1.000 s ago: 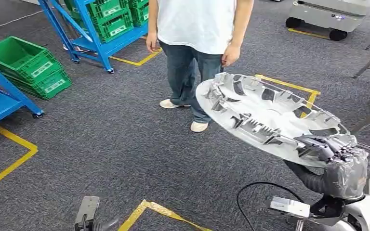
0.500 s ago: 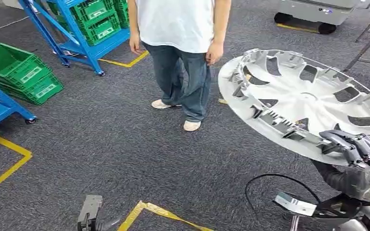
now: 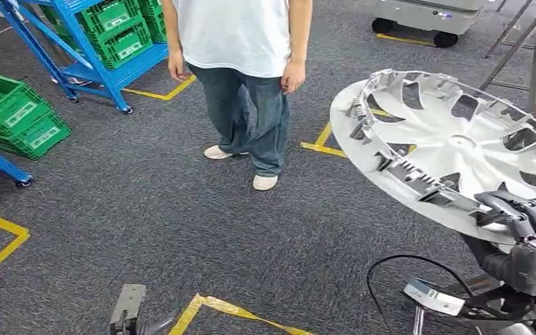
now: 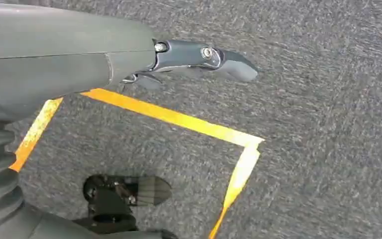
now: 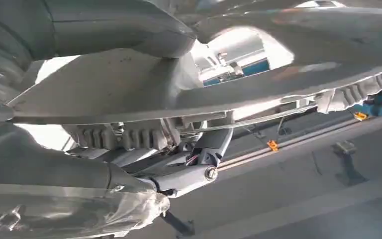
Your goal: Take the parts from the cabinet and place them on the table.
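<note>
A large silver wheel cover [image 3: 453,146] with ribbed clips and cut-out spokes is held tilted over the floor on my right side. My right hand [image 3: 523,216] grips its near rim, dark fingers hooked over the edge. In the right wrist view the cover [image 5: 179,94] lies close over the hand, whose fingers [image 5: 189,174] clamp the rim from below. My left hand [image 4: 199,57] hangs above the carpet with a finger stretched out straight and nothing in it; its wrist [image 3: 127,310] shows at the bottom of the head view.
A person [image 3: 241,42] in a white shirt and jeans stands just ahead on the grey carpet. A blue rack with green crates [image 3: 112,35] and stacked green crates [image 3: 14,118] are at the left. Yellow floor tape [image 3: 237,310] lies near my feet. A grey wheeled unit [image 3: 419,14] sits far right.
The whole picture has slid leftward, so the camera has turned right. The wheel cover sits higher and shows more of its inner face; my right hand still grips its rim.
</note>
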Tool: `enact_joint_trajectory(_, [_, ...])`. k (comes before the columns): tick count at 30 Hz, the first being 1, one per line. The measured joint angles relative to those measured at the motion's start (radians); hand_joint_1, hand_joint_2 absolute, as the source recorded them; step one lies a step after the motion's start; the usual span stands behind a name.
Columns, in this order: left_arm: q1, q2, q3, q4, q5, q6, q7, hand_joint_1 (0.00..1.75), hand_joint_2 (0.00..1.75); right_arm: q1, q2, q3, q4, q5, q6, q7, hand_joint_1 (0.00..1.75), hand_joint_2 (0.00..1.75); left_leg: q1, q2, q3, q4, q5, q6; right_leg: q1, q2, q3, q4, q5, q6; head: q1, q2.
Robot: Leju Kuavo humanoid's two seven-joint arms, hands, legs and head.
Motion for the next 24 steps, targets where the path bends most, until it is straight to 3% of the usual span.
enact_joint_trajectory(2, [0.0,-0.001,-0.002,0.0,-0.003,0.0,-0.001,0.0,1.75,0.013,0.0,-0.01,-0.011,-0.002,0.0,-0.002,1.75,1.75,-0.001,0.006,0.003,-0.002,0.0,0.008,0.002,-0.029,-0.036,0.089,-0.057,0.009,0.009,0.0])
enact_joint_trajectory(4, [0.006,-0.002,-0.007,0.0,-0.012,0.0,0.0,0.0,1.75,0.034,0.0,-0.016,-0.023,-0.002,0.0,-0.003,1.75,1.75,-0.002,0.017,0.002,-0.002,-0.001,0.01,0.0,-0.04,-0.114,0.258,-0.129,0.017,0.007,0.0])
enact_joint_trajectory(5, [0.009,-0.001,-0.008,0.0,-0.013,0.0,0.0,0.0,1.75,0.046,0.0,-0.025,-0.028,-0.002,0.0,-0.003,1.75,1.75,-0.002,0.021,0.003,-0.002,-0.002,0.01,0.0,-0.041,-0.135,0.304,-0.14,0.02,0.008,0.0])
enact_joint_trajectory(6, [0.011,-0.001,-0.008,0.0,-0.016,0.001,0.002,0.0,1.75,0.059,0.0,-0.032,-0.034,-0.003,0.0,-0.003,1.75,1.75,-0.002,0.026,0.004,-0.002,-0.002,0.01,-0.001,-0.042,-0.131,0.295,-0.126,0.021,0.007,0.0])
enact_joint_trajectory(7, [0.013,-0.002,-0.011,0.0,-0.018,0.002,0.004,0.0,1.75,0.071,0.0,-0.039,-0.042,-0.006,0.0,-0.004,1.75,1.75,-0.001,0.027,0.005,-0.001,-0.004,0.008,-0.003,-0.044,-0.105,0.246,-0.095,0.023,0.008,0.0])
enact_joint_trajectory(9, [0.017,-0.002,-0.017,0.0,-0.021,0.002,0.007,0.0,1.75,0.094,0.0,-0.053,-0.061,-0.008,0.0,-0.01,1.75,1.75,0.001,0.031,0.01,0.003,-0.01,-0.001,-0.009,-0.064,-0.002,0.058,-0.013,0.028,0.008,0.0])
enact_joint_trajectory(10, [0.019,0.001,-0.019,0.0,-0.022,0.002,0.007,0.0,1.75,0.101,0.0,-0.061,-0.068,-0.008,0.0,-0.012,1.75,1.75,-0.002,0.034,0.009,0.007,-0.014,-0.009,-0.006,-0.085,0.026,0.007,-0.025,0.033,0.008,0.0])
enact_joint_trajectory(11, [0.019,0.002,-0.021,0.0,-0.023,0.002,0.007,0.0,1.75,0.106,0.0,-0.064,-0.071,-0.008,0.0,-0.015,1.75,1.75,-0.007,0.035,0.005,0.017,-0.018,-0.014,-0.006,-0.067,0.033,-0.001,-0.017,0.015,0.007,0.0])
enact_joint_trajectory(14, [0.024,0.003,-0.023,0.0,-0.023,0.002,0.007,0.0,1.75,0.118,0.0,-0.074,-0.082,-0.008,0.0,-0.017,1.75,1.75,-0.005,0.045,0.007,0.011,-0.016,-0.021,0.001,-0.054,0.023,0.008,-0.02,-0.005,0.005,0.0])
enact_joint_trajectory(16, [0.024,0.003,-0.024,0.0,-0.023,0.002,0.007,0.0,1.75,0.122,0.0,-0.08,-0.088,-0.008,0.0,-0.018,1.75,1.75,-0.002,0.035,-0.002,0.036,-0.044,-0.033,-0.002,-0.046,0.025,0.004,-0.016,-0.021,0.004,0.0])
enact_joint_trajectory(19, [0.027,0.003,-0.024,0.0,-0.023,0.002,0.007,0.0,1.75,0.122,0.0,-0.082,-0.092,-0.008,0.0,-0.018,1.75,1.75,-0.002,0.024,-0.105,0.257,-0.156,-0.035,0.0,-0.035,0.022,0.004,-0.015,-0.031,0.004,0.0])
enact_joint_trajectory(20, [0.029,0.003,-0.024,0.0,-0.024,0.002,0.007,0.0,1.75,0.123,0.0,-0.082,-0.092,-0.006,0.0,-0.019,1.75,1.75,-0.002,0.024,-0.14,0.325,-0.174,-0.033,0.001,-0.029,0.021,0.004,-0.015,-0.032,0.003,0.0])
enact_joint_trajectory(21, [0.031,0.003,-0.024,0.0,-0.025,0.002,0.008,0.0,1.75,0.126,0.0,-0.083,-0.092,-0.006,0.0,-0.02,1.75,1.75,-0.002,0.024,-0.149,0.335,-0.164,-0.031,0.002,-0.022,0.021,0.004,-0.015,-0.032,0.004,0.0])
enact_joint_trajectory(22, [0.031,0.003,-0.024,0.0,-0.026,0.002,0.007,0.0,1.75,0.129,0.001,-0.084,-0.093,-0.009,0.0,-0.024,1.75,1.75,-0.003,0.023,-0.136,0.303,-0.133,-0.027,0.003,-0.015,0.022,0.004,-0.015,-0.032,0.003,0.0])
enact_joint_trajectory(24, [0.03,0.004,-0.024,0.0,-0.025,0.002,0.001,0.0,1.75,0.137,0.001,-0.09,-0.098,-0.016,0.0,-0.031,1.75,1.75,-0.004,0.016,-0.061,0.151,-0.046,-0.016,0.003,-0.002,0.024,0.004,-0.014,-0.031,0.004,0.0])
